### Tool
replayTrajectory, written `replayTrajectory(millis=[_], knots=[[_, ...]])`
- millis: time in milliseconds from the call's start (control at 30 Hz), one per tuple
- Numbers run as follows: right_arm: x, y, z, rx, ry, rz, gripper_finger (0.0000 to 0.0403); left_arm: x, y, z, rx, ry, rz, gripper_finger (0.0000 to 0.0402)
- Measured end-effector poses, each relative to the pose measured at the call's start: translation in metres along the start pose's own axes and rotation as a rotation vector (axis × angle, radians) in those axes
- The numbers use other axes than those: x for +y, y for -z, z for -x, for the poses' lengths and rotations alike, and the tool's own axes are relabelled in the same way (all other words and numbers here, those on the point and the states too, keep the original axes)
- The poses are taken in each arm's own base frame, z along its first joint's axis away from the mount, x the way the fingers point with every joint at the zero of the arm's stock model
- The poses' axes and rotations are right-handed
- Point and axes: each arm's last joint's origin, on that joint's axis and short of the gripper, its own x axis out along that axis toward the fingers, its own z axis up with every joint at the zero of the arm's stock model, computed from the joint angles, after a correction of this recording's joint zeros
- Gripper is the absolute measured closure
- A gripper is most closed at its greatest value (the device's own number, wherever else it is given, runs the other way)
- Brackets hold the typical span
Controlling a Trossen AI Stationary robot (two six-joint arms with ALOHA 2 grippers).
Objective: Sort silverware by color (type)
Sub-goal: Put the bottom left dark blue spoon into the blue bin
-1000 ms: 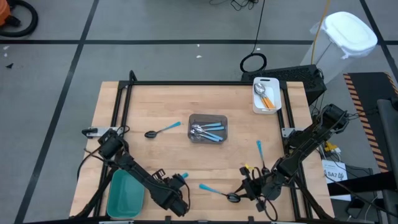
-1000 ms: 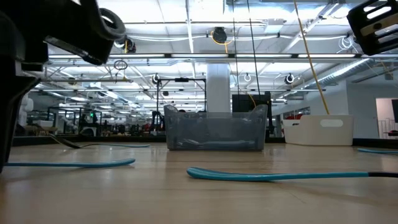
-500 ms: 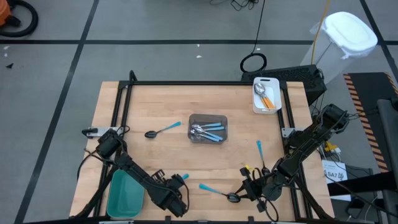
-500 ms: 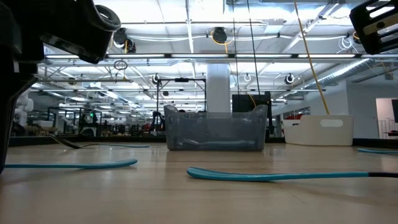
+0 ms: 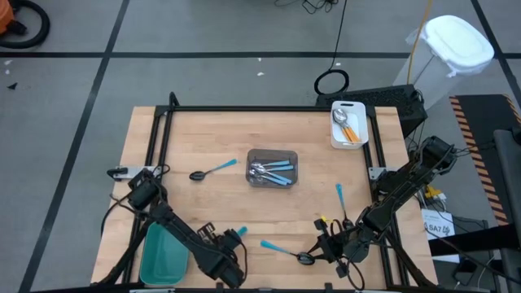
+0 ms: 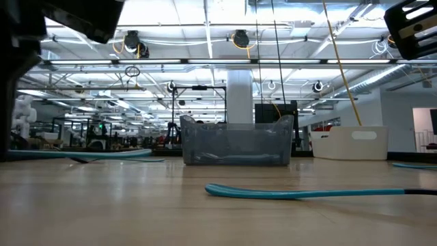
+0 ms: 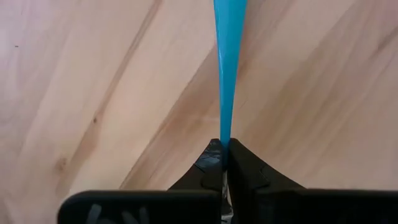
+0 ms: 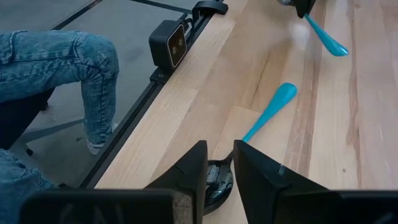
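My left gripper (image 5: 234, 242) is near the table's near edge, shut on a blue-handled spoon (image 5: 239, 233). That spoon shows in the low view as a level blue handle (image 6: 89, 154) above the wood. My right gripper (image 8: 219, 171) is partly open and well above the table. Beyond its fingers is the black bowl (image 8: 217, 182) of a second blue-handled spoon (image 5: 281, 249) that lies flat on the table. A third spoon (image 5: 212, 170), with a black bowl, lies farther back. A loose blue handle (image 5: 339, 193) lies on the right. My left gripper pinches the spoon's blue handle at its narrow part (image 7: 223, 142) between the two fingertips. The wider free end (image 7: 229, 37) sticks out beyond the fingertips. The fingers hide the bowl end. The spoon is lifted clear of the table and lies about level.
A grey bin (image 5: 273, 168) at the table's middle holds silver spoons with blue handles. A white tray (image 5: 348, 124) at the far right corner holds orange-handled ones. A teal bin (image 5: 163, 252) sits at the near left corner. A person's jeans-clad legs (image 8: 56, 68) are beside the table's edge.
My left gripper has risen with the blue-handled spoon. A second ago the handle lay on the wood in the low view, and now it hangs level above the table. My right gripper has kept still.
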Motion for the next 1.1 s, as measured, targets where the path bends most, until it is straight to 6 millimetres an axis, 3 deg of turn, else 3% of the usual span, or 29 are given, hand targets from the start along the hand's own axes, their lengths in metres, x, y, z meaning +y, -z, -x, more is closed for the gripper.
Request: replayTrajectory(millis=[600,933,1100], knots=[[0.000,0.000,0.000,0.002,-0.002,0.002,0.0328,0.008,0.009,0.071,-0.063,-0.060,-0.006,0.0396],[0.000,0.000,0.000,0.003,-0.002,-0.011,0.0328,0.004,0.024,0.086,-0.100,-0.010,-0.013,0.0396],[0.003,0.001,0.001,0.003,-0.010,-0.005,0.0328,0.014,0.026,0.103,-0.133,0.033,-0.009,0.0396]])
